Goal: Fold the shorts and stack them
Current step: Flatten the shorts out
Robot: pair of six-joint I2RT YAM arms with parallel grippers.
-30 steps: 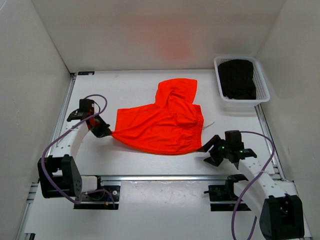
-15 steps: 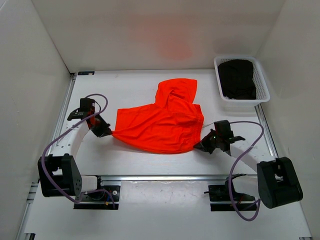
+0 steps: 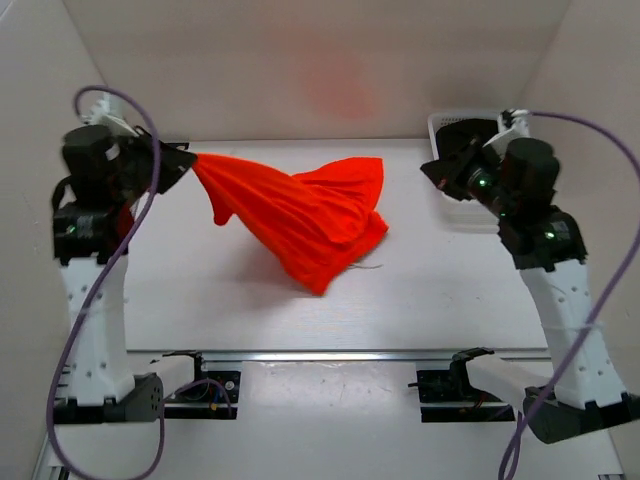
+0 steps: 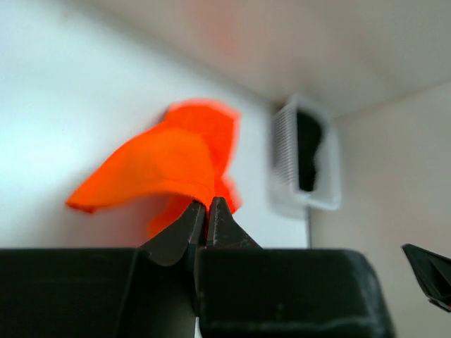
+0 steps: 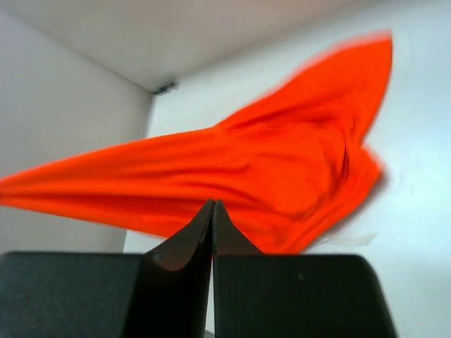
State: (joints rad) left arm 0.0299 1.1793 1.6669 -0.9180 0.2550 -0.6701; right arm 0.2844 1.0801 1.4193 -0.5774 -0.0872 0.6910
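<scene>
The left gripper [image 3: 186, 161] pinches a corner of the orange-red shorts [image 3: 300, 215], which sag away below and to its right; the right gripper [image 3: 433, 168], well apart, is clamped on nothing. Light, limp, slippery cloth: likely best taken at a free corner

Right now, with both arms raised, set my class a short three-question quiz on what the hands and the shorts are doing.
1. True or false: the right hand is gripping the shorts.
2. Which hand holds a corner of the shorts off the table? A) left hand B) right hand C) neither
3. Fill in: the dark cloth lies in a white ____.
Key: 1 false, it is shut on nothing; 2 A; 3 basket.
</scene>
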